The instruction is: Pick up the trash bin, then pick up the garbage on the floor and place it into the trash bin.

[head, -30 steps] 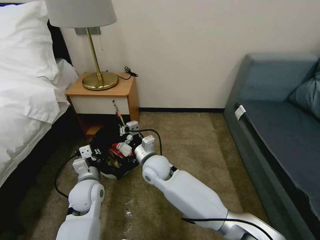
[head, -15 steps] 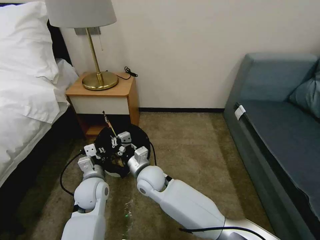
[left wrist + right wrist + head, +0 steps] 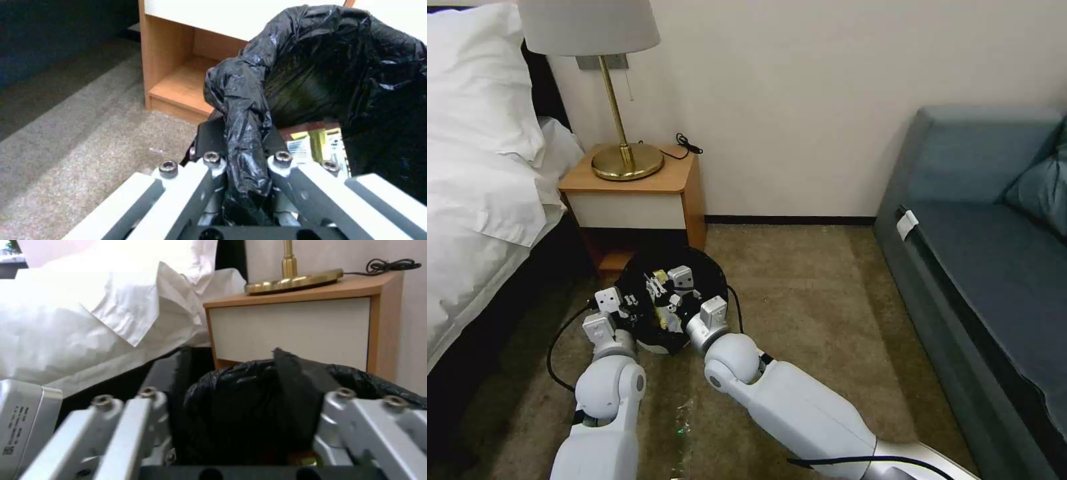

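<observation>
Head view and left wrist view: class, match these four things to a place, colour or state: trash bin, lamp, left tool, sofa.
Things:
1. trash bin
2. lamp
3. left tool
4. sofa

Descriptions:
a. stands on the nightstand
b. blue-grey, on the robot's right
c. lined with a black bag
d. shut on the bag's rim

Pairs: 1-c, 2-a, 3-d, 4-b

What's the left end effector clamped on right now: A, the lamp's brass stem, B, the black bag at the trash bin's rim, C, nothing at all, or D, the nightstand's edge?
B: in the left wrist view, the left end effector is shut on a fold of the black bag lining the trash bin.
</observation>
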Controlling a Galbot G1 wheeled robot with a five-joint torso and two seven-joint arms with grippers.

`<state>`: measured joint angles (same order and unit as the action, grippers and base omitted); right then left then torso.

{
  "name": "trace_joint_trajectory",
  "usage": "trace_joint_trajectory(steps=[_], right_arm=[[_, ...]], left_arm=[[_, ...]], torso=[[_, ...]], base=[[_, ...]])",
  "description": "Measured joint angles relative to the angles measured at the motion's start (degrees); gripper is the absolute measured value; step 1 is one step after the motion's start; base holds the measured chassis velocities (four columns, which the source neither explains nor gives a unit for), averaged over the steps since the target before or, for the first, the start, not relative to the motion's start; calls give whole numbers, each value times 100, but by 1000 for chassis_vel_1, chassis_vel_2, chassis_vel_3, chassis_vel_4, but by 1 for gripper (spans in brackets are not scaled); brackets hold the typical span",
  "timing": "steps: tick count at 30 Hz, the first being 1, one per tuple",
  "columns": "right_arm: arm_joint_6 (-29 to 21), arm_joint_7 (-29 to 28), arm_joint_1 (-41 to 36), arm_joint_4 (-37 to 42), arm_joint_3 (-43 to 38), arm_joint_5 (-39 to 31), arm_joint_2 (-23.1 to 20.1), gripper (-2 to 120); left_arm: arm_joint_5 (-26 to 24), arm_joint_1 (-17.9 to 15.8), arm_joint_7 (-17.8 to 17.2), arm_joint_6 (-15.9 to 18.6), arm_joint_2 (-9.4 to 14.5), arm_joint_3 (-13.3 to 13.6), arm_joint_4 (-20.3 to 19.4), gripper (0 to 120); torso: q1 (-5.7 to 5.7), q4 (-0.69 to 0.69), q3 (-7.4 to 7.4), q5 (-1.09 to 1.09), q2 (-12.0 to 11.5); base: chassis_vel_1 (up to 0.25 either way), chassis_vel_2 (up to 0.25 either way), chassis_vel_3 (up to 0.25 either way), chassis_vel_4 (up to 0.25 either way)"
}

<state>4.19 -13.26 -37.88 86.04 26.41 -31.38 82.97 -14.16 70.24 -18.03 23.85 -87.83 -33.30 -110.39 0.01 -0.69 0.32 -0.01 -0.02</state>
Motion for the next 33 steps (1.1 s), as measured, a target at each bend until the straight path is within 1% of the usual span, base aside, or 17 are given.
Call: trace_joint_trajectory(steps=[2, 3, 4, 5, 7, 10, 11, 12, 13, 14, 17, 18, 20, 21, 24, 28, 33], right_arm=[[0, 6, 8, 52, -38, 19, -18, 61], [0, 6, 8, 52, -38, 19, -18, 61], [-1, 1, 38, 158, -129, 27, -40, 70], [-1, 1, 38, 158, -129, 27, -40, 70], [-48, -40, 125, 438, -460, 28, -176, 83], [-78, -59, 144, 571, -666, 18, -277, 87], [-113, -90, 137, 722, -953, -13, -419, 95], [-113, -90, 137, 722, -953, -13, -419, 95], [-129, -95, 75, 851, -1256, -34, -565, 99], [-129, -95, 75, 851, -1256, -34, -565, 99], [-140, -100, -328, 1107, -2096, -42, -948, 100], [-140, -100, -328, 1107, -2096, -42, -948, 100], [-166, -105, -784, 1182, -2749, 25, -1174, 100], [-166, -105, -784, 1182, -2749, 25, -1174, 100], [-204, -157, -1212, 1182, -3385, 108, -1277, 100], [-216, -167, -1495, 1265, -3765, 123, -1327, 100], [-210, -165, -1831, 1444, -4223, 143, -1348, 100]], left_arm=[[-5, -2, 0, 3, 5, -1, 0, 5], [-5, -2, 0, 3, 5, -1, 0, 5], [-19, -1, 0, 10, 24, -11, 0, 5], [-19, -1, 0, 10, 24, -11, 0, 5], [-74, 0, -1, 22, 69, -58, 2, 5], [-101, -2, -1, 23, 83, -74, 13, 5], [-132, -14, -1, 24, 91, -92, 44, 5], [-132, -14, -1, 24, 91, -92, 44, 5], [-163, -36, 1, 15, 86, -120, 97, 5], [-163, -36, 1, 15, 86, -120, 97, 5], [-254, -64, 8, -24, 88, -195, 175, 5], [-254, -64, 8, -24, 88, -195, 175, 5], [-335, -117, 30, -35, 154, -206, 223, 5], [-335, -117, 30, -35, 154, -206, 223, 5], [-443, -218, 47, -62, 224, -201, 315, 5], [-595, -302, 50, -84, 238, -175, 388, 5], [-956, -463, 3, -166, 151, -236, 783, 5]], torso=[[0, 0, 0, 0, 0], [0, 0, 0, 0, 0], [0, 0, 0, 0, 0], [0, 0, 0, 0, 0], [0, 0, 0, 0, 0], [0, 1, 0, 1, 0], [0, 0, 0, 1, 0], [0, 0, 0, 1, 0], [0, 0, 0, 1, 0], [0, 0, 0, 1, 0], [0, 1, 0, 2, 0], [0, 1, 0, 2, 0], [0, -2, 0, 2, 0], [0, -2, 0, 2, 0], [0, -2, 0, 2, 0], [0, 0, 0, 3, 0], [0, -1, -1, 1, 0]], base=[[0, 0, 0, 0], [0, 0, 0, 0], [0, 0, 0, 0], [0, 0, 0, 0], [0, 0, 0, 0], [0, 0, 0, 0], [0, 0, 0, 0], [0, 0, 0, 0], [0, 0, 0, 0], [0, 0, 0, 0], [0, 0, 0, 0], [0, 0, 0, 0], [0, 0, 0, 0], [0, 0, 0, 0], [0, 0, 0, 0], [0, 0, 0, 0], [0, 0, 0, 0]])
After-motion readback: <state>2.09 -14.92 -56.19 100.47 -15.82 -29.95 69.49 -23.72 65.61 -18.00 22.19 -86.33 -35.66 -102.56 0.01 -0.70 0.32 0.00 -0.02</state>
